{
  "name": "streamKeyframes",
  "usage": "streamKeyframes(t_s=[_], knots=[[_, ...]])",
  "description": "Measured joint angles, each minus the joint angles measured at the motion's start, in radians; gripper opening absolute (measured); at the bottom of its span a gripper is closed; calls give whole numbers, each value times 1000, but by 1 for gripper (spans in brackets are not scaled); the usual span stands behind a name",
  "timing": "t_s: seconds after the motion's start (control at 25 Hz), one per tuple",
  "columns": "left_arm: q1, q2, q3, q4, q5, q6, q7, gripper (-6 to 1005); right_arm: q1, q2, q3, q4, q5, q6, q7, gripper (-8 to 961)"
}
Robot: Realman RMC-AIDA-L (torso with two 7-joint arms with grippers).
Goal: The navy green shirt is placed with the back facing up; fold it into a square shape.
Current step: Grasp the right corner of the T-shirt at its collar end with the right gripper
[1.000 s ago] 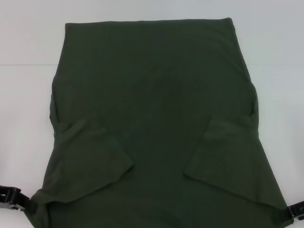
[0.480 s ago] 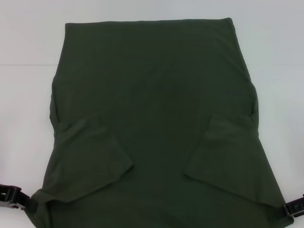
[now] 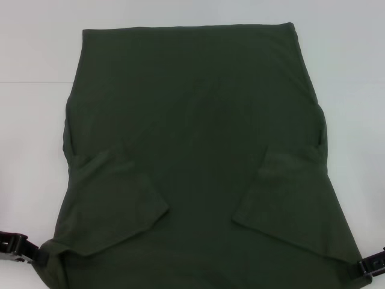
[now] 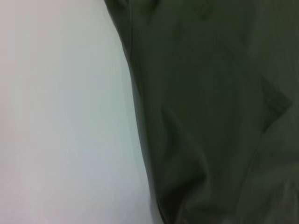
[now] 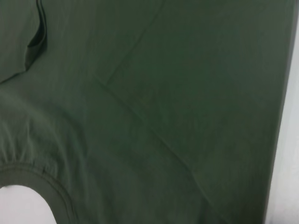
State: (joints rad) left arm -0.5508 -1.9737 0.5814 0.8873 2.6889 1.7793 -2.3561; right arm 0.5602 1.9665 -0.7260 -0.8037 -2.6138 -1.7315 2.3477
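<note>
Nearest to me, my left gripper [image 3: 24, 256] sits at the near-left corner of the navy green shirt [image 3: 198, 150], and my right gripper [image 3: 370, 268] sits at the near-right corner. Each touches the cloth's edge there, the left gripper closed on it, but whether the right gripper is apart or together I cannot tell, since only its dark casing shows at the frame's border. Both sleeves lie folded inward over the shirt's body, the left sleeve [image 3: 117, 201] and the right sleeve [image 3: 280, 198] angling toward each other with a strip of plain fabric between them. Around my right wrist the ribbed collar [image 5: 44, 184] curves over a patch of white desk [image 3: 36, 120]. Along the left side the shirt's edge [image 4: 140, 126] runs as a wavy line against bare desk. Farther out, the cloth narrows toward its straight far edge [image 3: 186, 26], which lies flat and square to me. White desk surrounds the shirt on the left, right and far sides.
</note>
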Motion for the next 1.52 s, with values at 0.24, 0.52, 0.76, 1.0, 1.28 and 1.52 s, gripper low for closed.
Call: streamKeyframes(t_s=[0.24, 0.52, 0.76, 1.0, 1.28, 1.52], knots=[[0, 1, 0, 0, 0, -1, 0, 25, 3, 0, -2, 0, 0, 0, 1, 817], [0, 3, 0, 1, 0, -3, 0, 25, 6, 2, -12, 0, 0, 0, 3, 812], [-1, 3, 0, 1, 0, -3, -1, 26, 12, 7, -15, 0, 0, 0, 2, 808], [-3, 3, 0, 1, 0, -3, -2, 26, 19, 14, -35, 0, 0, 0, 2, 804], [-4, 4, 0, 0, 0, -4, -2, 26, 18, 9, -25, 0, 5, -6, 1, 799], [-5, 4, 0, 0, 0, -5, -3, 25, 13, 0, -17, 0, 4, -6, 1, 795]])
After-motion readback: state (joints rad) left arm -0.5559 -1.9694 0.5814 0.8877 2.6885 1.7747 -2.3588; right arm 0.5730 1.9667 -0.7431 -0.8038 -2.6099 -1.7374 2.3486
